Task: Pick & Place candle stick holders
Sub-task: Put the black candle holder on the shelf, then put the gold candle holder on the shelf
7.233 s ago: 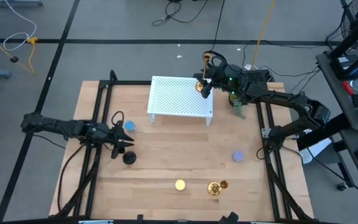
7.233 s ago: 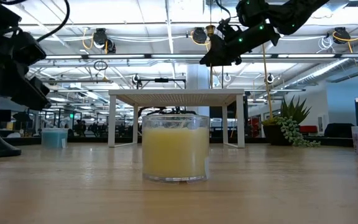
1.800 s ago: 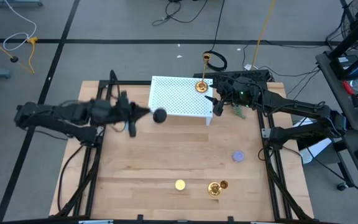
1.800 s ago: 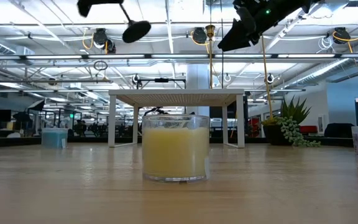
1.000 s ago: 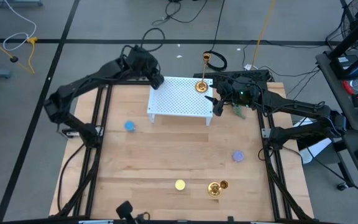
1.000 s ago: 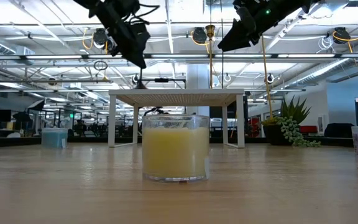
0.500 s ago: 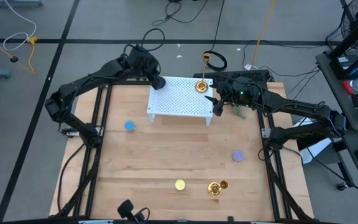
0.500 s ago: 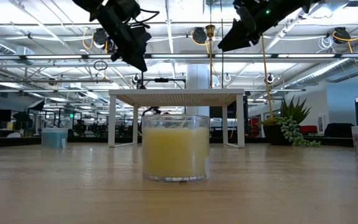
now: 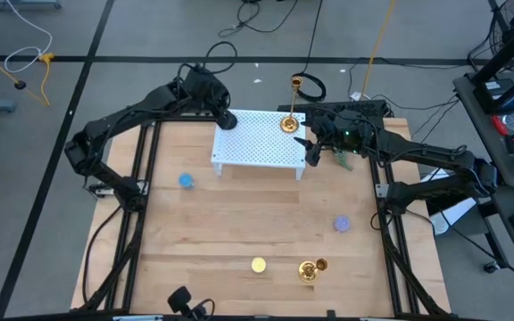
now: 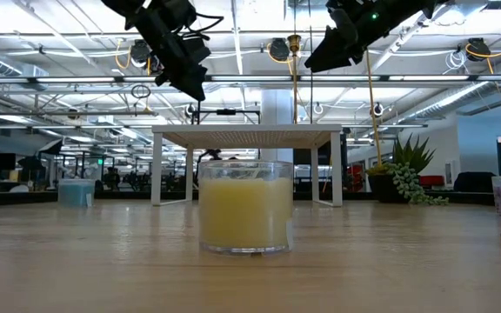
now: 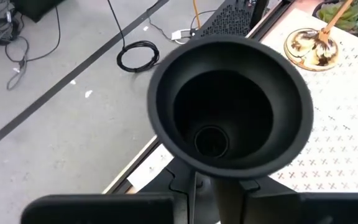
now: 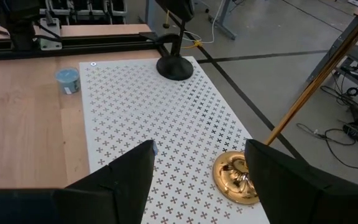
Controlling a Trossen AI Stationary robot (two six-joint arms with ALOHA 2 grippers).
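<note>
My left gripper (image 9: 217, 107) is shut on the black candle stick holder (image 9: 228, 119), whose round base (image 12: 174, 67) is at the far left corner of the white perforated rack (image 9: 257, 143). I cannot tell whether the base touches the rack. A gold holder (image 9: 289, 123) stands on its base (image 12: 236, 177) at the rack's far right corner. My right gripper (image 12: 197, 186) is open and empty, above the rack's right edge beside it. The second gold holder (image 9: 309, 270) stands upright near the table's near edge. My left gripper pinches the black holder's thin stem (image 11: 222, 190) between its two fingers (image 11: 104, 208). The fingers slant down from the table's far left. The holder points away from the gripper, its round base (image 11: 229, 112) lowest, over the rack's corner.
A yellow candle (image 9: 258, 265) stands near the table's near edge, a blue one (image 9: 186, 181) at the left and a purple one (image 9: 342, 223) at the right. A potted plant (image 10: 403, 174) stands right of the rack. A small dark object (image 9: 186, 299) sits at the near edge.
My left gripper has carried the black holder from the table's left toward the far edge, to the rack's far left corner. The base still points down. For the last second the gripper has stayed almost still there.
</note>
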